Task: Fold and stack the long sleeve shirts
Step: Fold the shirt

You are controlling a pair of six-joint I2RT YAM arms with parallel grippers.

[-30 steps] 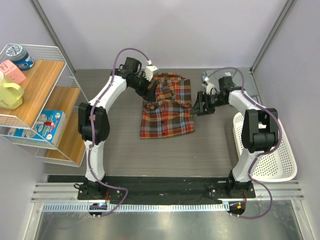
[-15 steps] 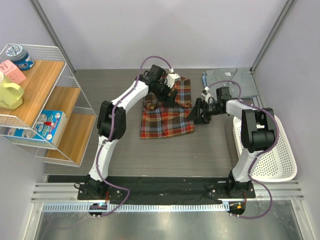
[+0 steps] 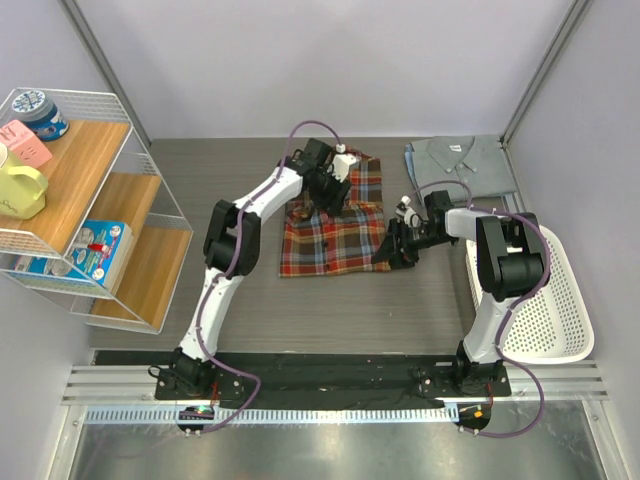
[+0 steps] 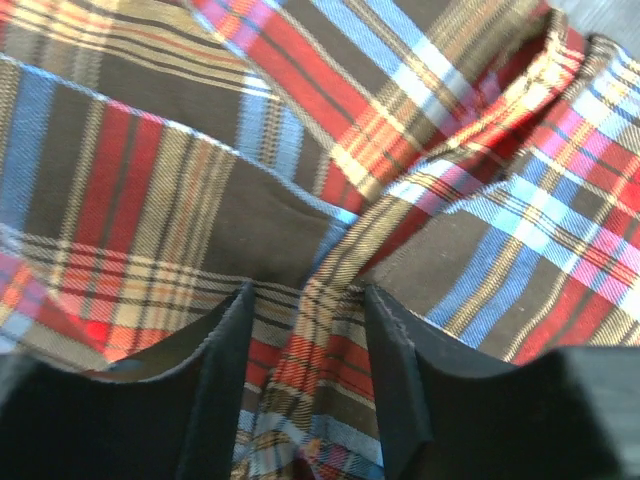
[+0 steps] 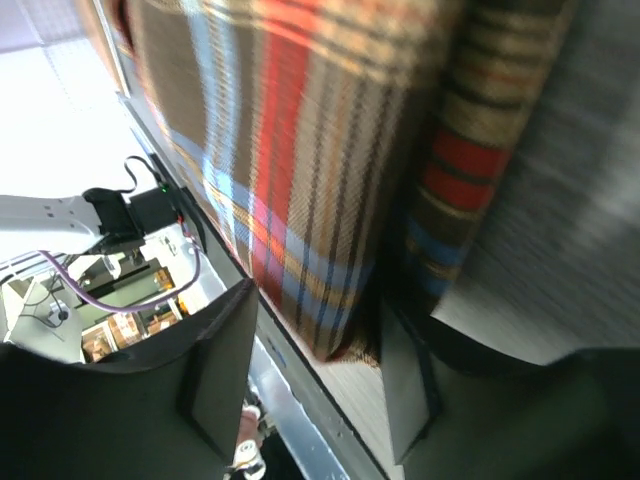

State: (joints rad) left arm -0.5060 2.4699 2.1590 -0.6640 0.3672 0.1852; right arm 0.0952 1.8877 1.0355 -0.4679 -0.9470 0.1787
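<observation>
The plaid flannel shirt (image 3: 335,228) lies partly folded on the middle of the table. My left gripper (image 3: 331,190) is low over its upper part; in the left wrist view the gripper (image 4: 305,305) is open, its fingers on either side of a raised fold of plaid cloth (image 4: 330,240). My right gripper (image 3: 393,250) is at the shirt's lower right edge; in the right wrist view the gripper (image 5: 318,335) is open with the plaid hem corner (image 5: 330,290) between its fingers. The grey-blue shirt (image 3: 460,160) lies folded at the back right.
A white mesh basket (image 3: 565,320) stands at the right edge, beside the right arm. A wire and wood shelf (image 3: 70,210) with a mug, tins and boxes stands at the left. Grey walls close in the back and sides.
My left gripper has swung right from the shirt's left shoulder onto its upper middle, and the top of the shirt now looks narrower. My right gripper has moved down along the shirt's right edge.
</observation>
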